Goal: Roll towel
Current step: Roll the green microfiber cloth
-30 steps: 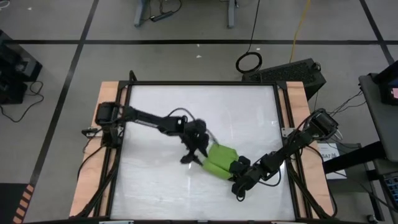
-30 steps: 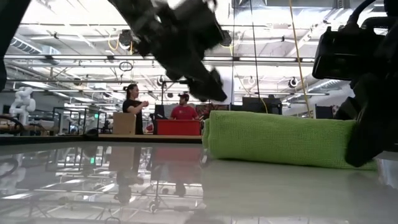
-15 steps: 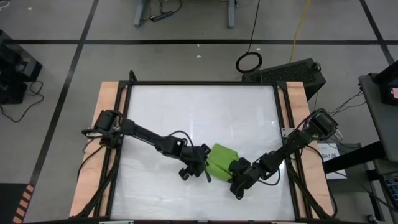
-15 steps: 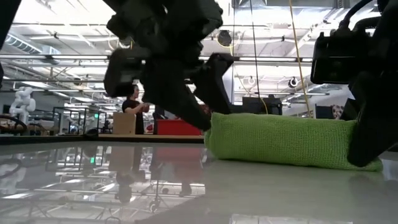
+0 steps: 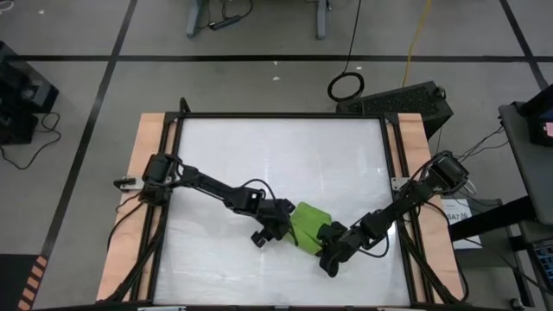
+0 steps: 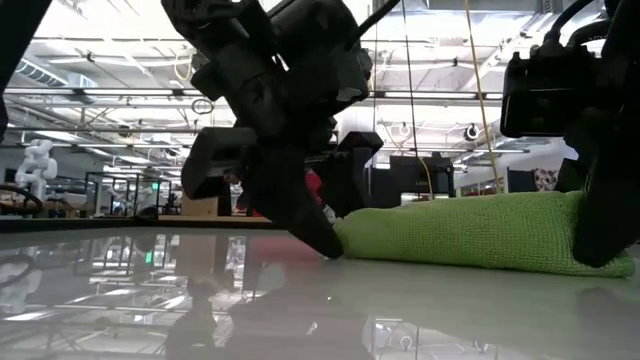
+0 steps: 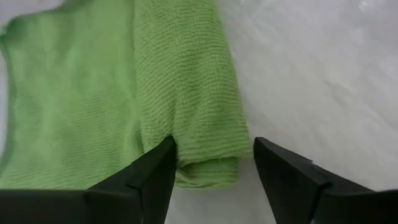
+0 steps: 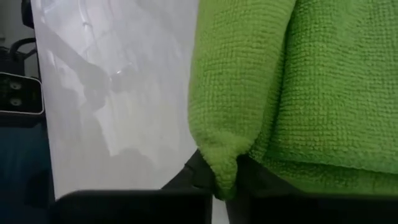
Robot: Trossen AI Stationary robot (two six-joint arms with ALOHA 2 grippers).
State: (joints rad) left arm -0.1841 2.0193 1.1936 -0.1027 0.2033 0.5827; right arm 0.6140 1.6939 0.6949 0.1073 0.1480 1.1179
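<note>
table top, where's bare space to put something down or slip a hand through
The table is bare across its far half and down both side strips, beyond each arm. It is crowded near the front middle, where the left gripper, open at the towel's end, and the right gripper, shut on the towel, meet.

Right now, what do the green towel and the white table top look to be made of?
The towel: a soft knitted or looped cloth, probably microfibre or terry; the right wrist view shows a fine nubby weave, matte, and it folds limply. The table top: a hard, smooth, glossy white sheet, perhaps laminate or coated board; the low view shows mirror-like reflections in it. The exact material can't be told.
</note>
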